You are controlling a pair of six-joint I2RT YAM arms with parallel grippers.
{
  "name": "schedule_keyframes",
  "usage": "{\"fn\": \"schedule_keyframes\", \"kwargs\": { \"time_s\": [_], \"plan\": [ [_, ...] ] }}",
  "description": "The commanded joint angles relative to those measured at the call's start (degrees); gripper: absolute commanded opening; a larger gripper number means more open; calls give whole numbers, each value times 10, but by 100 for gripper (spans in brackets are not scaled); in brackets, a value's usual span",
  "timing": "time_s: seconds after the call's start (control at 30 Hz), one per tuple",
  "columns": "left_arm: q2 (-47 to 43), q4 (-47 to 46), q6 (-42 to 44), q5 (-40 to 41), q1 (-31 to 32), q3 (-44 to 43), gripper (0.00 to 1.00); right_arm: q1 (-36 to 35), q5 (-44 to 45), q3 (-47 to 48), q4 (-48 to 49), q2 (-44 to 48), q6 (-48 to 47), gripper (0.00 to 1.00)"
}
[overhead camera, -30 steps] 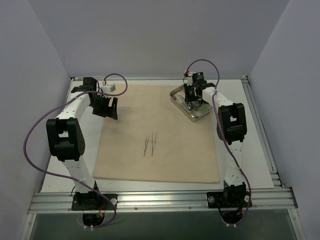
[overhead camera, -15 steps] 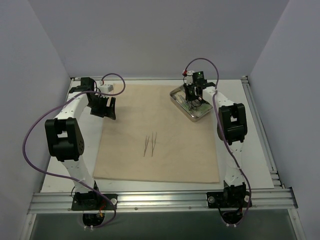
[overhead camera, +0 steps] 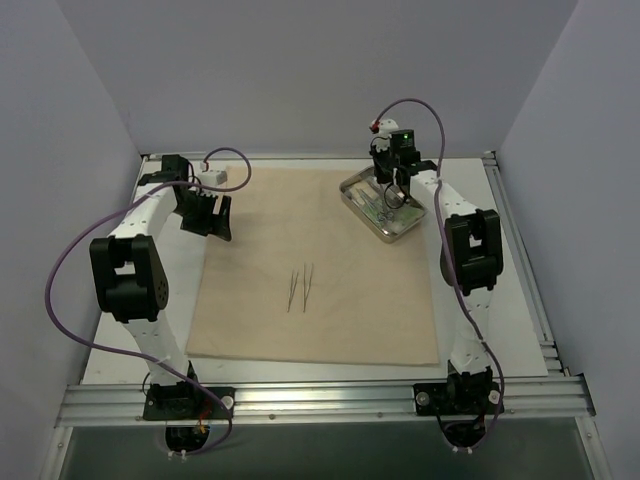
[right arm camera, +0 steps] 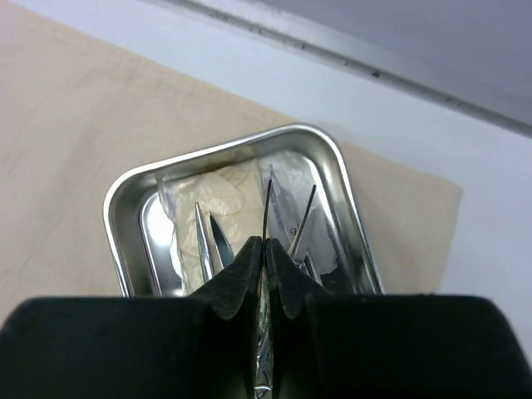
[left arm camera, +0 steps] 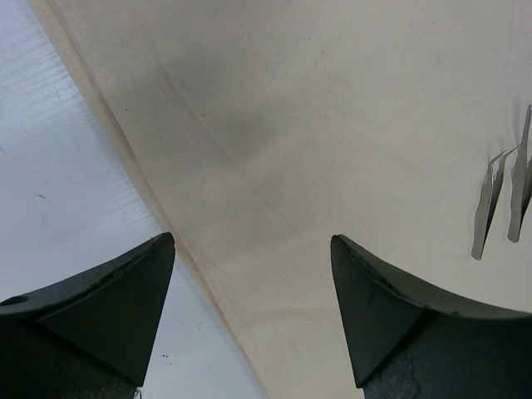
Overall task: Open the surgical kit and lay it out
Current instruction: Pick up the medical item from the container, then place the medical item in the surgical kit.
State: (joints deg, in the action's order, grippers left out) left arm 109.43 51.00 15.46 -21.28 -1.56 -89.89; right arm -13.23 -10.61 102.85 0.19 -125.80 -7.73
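The beige cloth wrap (overhead camera: 320, 290) lies spread flat on the table. The steel tray (overhead camera: 405, 226) sits on its far right corner. In the right wrist view the tray (right arm camera: 116, 208) holds a pale packet (right arm camera: 220, 187) and several thin steel instruments. My right gripper (overhead camera: 391, 196) (right arm camera: 268, 243) is over the tray, shut on thin steel forceps (right arm camera: 268, 208) seen edge-on, whose tip sticks out past the fingers. Two tweezers (overhead camera: 300, 287) (left arm camera: 499, 199) lie side by side mid-cloth. My left gripper (overhead camera: 207, 216) (left arm camera: 251, 238) is open and empty above the cloth's left edge.
White table surface (overhead camera: 500, 290) borders the cloth on the left and right. A metal rail (right arm camera: 349, 62) runs along the table's far edge just behind the tray. Grey walls close in the back and both sides.
My right gripper has risen and drawn back over the tray, still shut on the forceps. The left arm has barely moved. The tweezers and the cloth are unchanged.
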Motion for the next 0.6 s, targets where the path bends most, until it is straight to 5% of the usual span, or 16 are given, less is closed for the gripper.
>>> {"fn": "schedule_keyframes", "kwargs": {
  "time_s": [0.0,0.33,0.57],
  "plan": [
    [-27,10,14,-21,-1,-22,84,-3,37,-25,90,86,32,0],
    [-70,11,28,-105,9,-21,78,-76,137,-155,139,236,159,0],
    [-111,5,27,-100,35,2,79,-155,207,-269,63,338,310,0]
  ]
}}
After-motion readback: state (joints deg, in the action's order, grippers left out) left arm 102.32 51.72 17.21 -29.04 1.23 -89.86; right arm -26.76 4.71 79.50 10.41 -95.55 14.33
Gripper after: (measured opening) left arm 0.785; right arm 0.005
